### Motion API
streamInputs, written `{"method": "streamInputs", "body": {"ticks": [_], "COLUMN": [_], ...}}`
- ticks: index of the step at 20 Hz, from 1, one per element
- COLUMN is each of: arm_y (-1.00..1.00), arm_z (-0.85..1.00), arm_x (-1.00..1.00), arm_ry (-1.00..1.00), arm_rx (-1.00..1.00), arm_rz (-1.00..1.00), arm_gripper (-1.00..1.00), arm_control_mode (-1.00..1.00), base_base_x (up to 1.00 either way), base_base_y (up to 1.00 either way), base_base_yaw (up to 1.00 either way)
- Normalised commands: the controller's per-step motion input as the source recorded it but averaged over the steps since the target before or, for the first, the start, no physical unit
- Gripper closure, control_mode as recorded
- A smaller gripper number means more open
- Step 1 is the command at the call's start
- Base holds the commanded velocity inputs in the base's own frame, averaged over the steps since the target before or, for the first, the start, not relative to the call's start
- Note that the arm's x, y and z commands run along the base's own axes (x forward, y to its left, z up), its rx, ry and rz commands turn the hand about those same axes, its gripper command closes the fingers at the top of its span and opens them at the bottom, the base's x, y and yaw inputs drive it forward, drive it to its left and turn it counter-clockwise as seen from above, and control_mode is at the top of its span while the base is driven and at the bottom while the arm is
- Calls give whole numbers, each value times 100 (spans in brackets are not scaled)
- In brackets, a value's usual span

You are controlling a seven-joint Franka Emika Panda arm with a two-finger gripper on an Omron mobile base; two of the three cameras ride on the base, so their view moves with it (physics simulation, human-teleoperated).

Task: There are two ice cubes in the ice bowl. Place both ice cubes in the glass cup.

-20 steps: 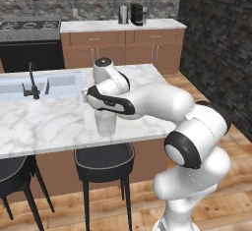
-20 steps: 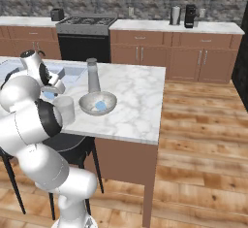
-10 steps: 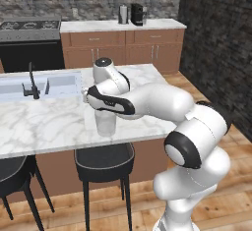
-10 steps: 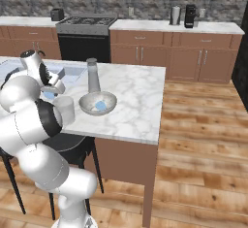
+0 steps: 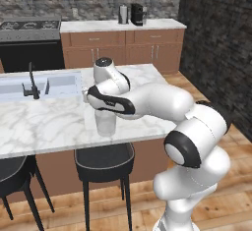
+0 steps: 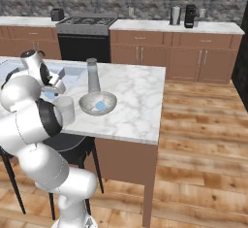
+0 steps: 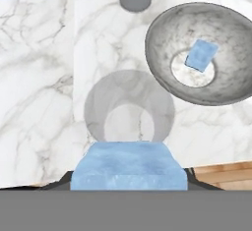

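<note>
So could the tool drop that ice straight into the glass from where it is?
Probably not: the tool, shut on an ice cube, hangs off to the side of the glass cup's open mouth, not right above it.

Materials and finishes

Marble counter (image 7: 39,87) is showing glossy and veined; ice bowl (image 7: 231,43) is appearing shiny grey; glass cup (image 7: 129,108) clear; ice cubes (image 7: 129,171) frosted blue.
</note>
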Motion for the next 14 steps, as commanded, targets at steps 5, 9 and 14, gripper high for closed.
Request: {"method": "streamInputs", "body": {"ticks": [5, 9, 14], "arm_y": [-8, -1, 0], "arm_z": [0, -1, -4], "arm_x": [40, 29, 13], "arm_ry": [5, 10, 14], "arm_rx": [7, 7, 1], "arm_rz": [0, 0, 0], "arm_gripper": [100, 100, 100], "arm_control_mode": [-100, -100, -100], "base_base_x": [0, 0, 0], "base_base_y": [0, 0, 0], "base_base_yaw": [0, 0, 0]}}
